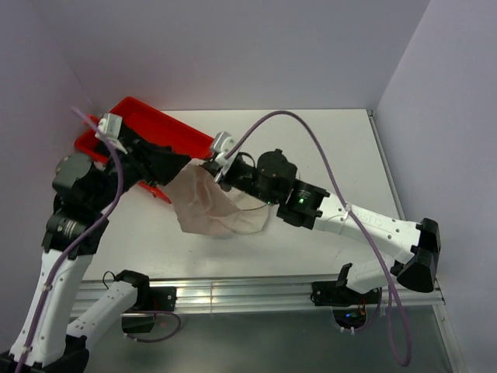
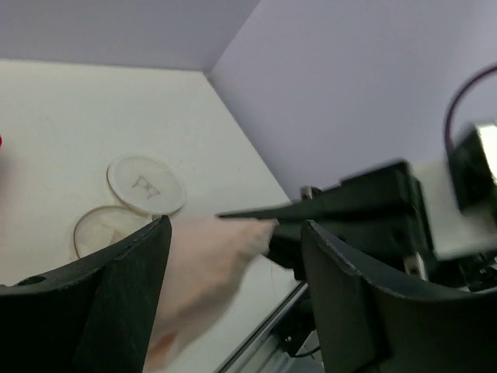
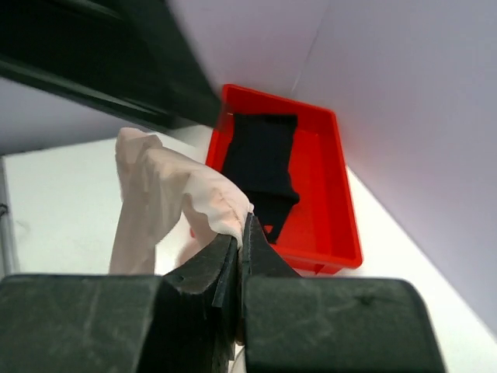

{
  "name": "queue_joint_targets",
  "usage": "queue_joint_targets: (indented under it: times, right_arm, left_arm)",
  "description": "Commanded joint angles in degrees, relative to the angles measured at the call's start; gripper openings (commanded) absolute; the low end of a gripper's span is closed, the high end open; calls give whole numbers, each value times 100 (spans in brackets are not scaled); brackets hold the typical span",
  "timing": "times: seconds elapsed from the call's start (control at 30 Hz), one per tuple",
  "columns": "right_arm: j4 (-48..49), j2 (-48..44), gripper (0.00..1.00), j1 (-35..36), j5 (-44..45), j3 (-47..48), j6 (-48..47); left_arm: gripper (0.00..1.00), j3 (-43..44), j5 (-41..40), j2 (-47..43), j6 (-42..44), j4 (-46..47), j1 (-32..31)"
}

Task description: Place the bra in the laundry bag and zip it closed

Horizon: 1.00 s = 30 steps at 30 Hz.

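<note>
No word, number or brand name can be read in any view. The only sign is on the bag (image 2: 159, 175), seen from the left wrist camera. A small dark line drawing (image 2: 146, 185) sits at the middle of the bag's pale round face. It is too small and soft in focus to make out its shape for certain, and no lettering shows beside it. The bag's second round panel, just below and left of that face, shows no mark that can be made out.
</note>
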Motion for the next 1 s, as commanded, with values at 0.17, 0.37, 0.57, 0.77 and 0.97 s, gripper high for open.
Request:
queue_joint_targets:
  times: [0.17, 0.37, 0.57, 0.77, 0.97]
  right_arm:
    - [-363, -782, 0, -1091, -1530, 410, 1781]
    - [-311, -984, 0, -1654, -2673, 586, 2950]
    - [-118, -1081, 0, -1989, -3394, 727, 3837]
    - [67, -1125, 0, -2077, -3509, 876, 4480]
    - [322, -1134, 0, -2086, -3509, 902, 4779]
  left_arm:
    - [90, -1002, -165, -1801, 582, 336, -21]
    - [99, -1776, -51, -2478, 741, 503, -12]
    - [99, -2234, 766, -2585, 609, 1206, -12]
    - [99, -2603, 1188, -2734, 434, 1557, -21]
    - [99, -3131, 1408, -2621, -76, 2138, -12]
